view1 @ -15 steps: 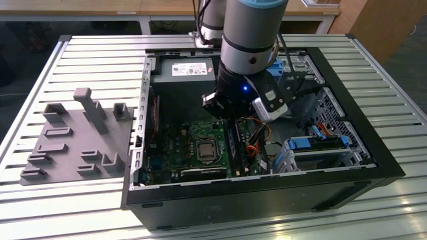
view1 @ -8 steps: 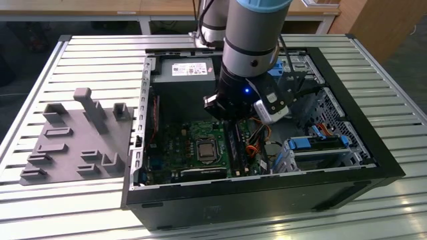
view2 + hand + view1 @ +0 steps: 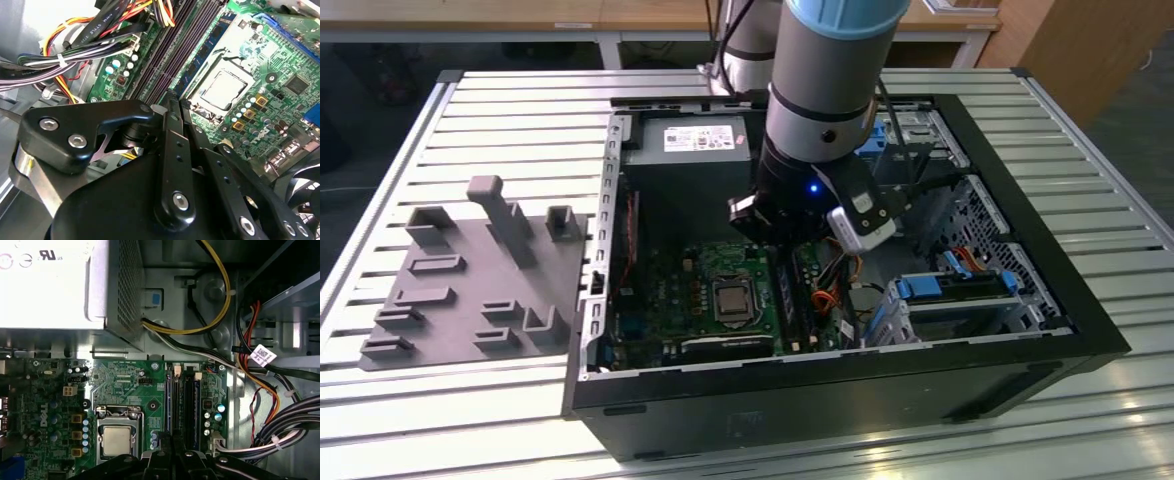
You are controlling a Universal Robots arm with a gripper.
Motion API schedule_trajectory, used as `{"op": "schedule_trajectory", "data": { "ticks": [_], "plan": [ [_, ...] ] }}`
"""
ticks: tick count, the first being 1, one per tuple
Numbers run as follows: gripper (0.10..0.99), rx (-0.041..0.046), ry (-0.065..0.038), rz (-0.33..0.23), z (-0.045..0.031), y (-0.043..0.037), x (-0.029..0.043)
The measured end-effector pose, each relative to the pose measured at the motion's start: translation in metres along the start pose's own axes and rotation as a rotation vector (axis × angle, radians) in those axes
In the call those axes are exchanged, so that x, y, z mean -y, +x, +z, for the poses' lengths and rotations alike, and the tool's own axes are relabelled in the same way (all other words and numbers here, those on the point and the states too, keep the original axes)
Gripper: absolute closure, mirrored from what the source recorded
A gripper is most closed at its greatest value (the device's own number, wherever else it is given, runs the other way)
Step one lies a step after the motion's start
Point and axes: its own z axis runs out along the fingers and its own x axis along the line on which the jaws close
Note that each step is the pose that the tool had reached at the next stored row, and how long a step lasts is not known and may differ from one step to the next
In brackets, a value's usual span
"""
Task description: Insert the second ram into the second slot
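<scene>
Pegs and blocks of a grey fixture plate [image 3: 467, 290] lie at the exterior view's left, just beside the open computer case [image 3: 854, 375]. Inside come the power supply [image 3: 700, 140], the motherboard [image 3: 660, 300] with its CPU socket [image 3: 720, 298], then the memory slots [image 3: 787, 295]. The gripper [image 3: 167, 102] hangs directly over those slots with its fingers drawn together. Whether something thin is pinched between them I cannot tell. A dark-blue ram stick [image 3: 202, 62] stands seated on the socket side of the slot row. It may be the second ram or the first, which I cannot tell. To the exterior view's right run the cable bundle [image 3: 100, 30] and the drive bay [image 3: 947, 290]. Pressing down out of line with a slot would likely jam or bend a stick and load the board. The wires so near could catch the fingers. Everything rests on a slatted metal tabletop [image 3: 480, 110], with wooden furniture [image 3: 1081, 50] behind.
</scene>
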Motion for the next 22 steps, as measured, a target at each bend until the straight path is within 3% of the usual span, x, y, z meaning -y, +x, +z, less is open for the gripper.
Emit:
{"op": "schedule_trajectory", "data": {
  "ticks": [6,13,22],
  "plan": [
    [0.953,0.0002,-0.001,0.000,0.0013,-0.0004,0.0000],
    [0.953,-0.0009,0.000,0.000,0.0098,-0.0027,0.0003],
    [0.953,-0.0009,0.000,0.000,0.0120,-0.0044,0.0005]
  ]
}}
